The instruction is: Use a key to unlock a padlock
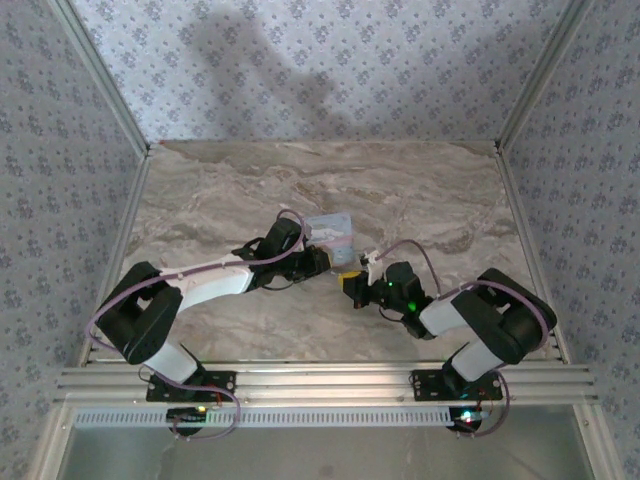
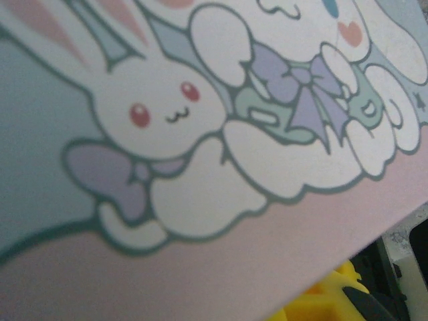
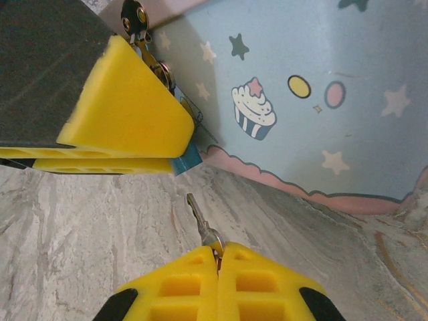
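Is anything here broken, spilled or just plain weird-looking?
Nothing looks spilled, broken or askew. The right gripper pinches a small key, with the blade aimed toward what seems to be the padlock. The left gripper holds that beside the cartoon tin.

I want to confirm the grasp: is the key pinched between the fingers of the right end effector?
Yes, the right end effector is closed on the key, whose blade sticks out ahead.

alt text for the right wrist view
The right gripper, shut on a small silver key, aims it at a pale blue cartoon tin on the marble table. The left gripper sits by the tin's metal hasp.
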Controlling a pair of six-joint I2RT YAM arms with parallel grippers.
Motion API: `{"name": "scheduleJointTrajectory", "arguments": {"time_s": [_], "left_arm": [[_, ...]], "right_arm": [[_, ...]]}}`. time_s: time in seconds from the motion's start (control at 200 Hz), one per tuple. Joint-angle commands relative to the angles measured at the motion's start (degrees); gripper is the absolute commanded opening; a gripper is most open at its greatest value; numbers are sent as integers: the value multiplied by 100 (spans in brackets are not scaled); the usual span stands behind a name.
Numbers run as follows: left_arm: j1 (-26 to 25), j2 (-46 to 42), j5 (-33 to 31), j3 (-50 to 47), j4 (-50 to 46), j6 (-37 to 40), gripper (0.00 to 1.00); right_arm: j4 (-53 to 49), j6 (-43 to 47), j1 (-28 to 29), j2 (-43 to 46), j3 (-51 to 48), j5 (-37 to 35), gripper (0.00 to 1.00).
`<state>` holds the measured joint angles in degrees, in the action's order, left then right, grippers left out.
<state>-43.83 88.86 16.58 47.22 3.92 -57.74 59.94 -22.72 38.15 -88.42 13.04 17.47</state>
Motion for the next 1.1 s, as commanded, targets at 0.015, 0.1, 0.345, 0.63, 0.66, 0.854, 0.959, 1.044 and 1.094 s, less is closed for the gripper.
{"name": "scheduleJointTrajectory", "arguments": {"time_s": [0.015,0.1,0.345,0.63,0.66,0.854,0.959,1.044,1.094], "left_arm": [[22,-233,103,250,109,30,18],[23,-234,113,252,108,25,18],[20,-237,112,259,106,25,18],[24,-222,122,261,117,11,17],[20,-225,126,261,111,17,17],[17,-220,135,255,117,-1,17],[11,-224,135,245,114,-4,17],[14,-218,133,252,126,-17,17],[8,-213,137,249,148,-27,17]], "right_arm": [[279,-73,-30,-98,102,98,0],[295,-83,-42,-109,128,99,0],[347,-90,-71,-168,199,146,0],[446,-118,-88,-245,202,169,0],[471,-127,-86,-262,199,169,0],[617,-169,-93,-316,192,191,0],[691,-187,-93,-350,199,196,0],[725,-198,-89,-361,199,190,0],[751,-198,-92,-376,194,178,0]]}}
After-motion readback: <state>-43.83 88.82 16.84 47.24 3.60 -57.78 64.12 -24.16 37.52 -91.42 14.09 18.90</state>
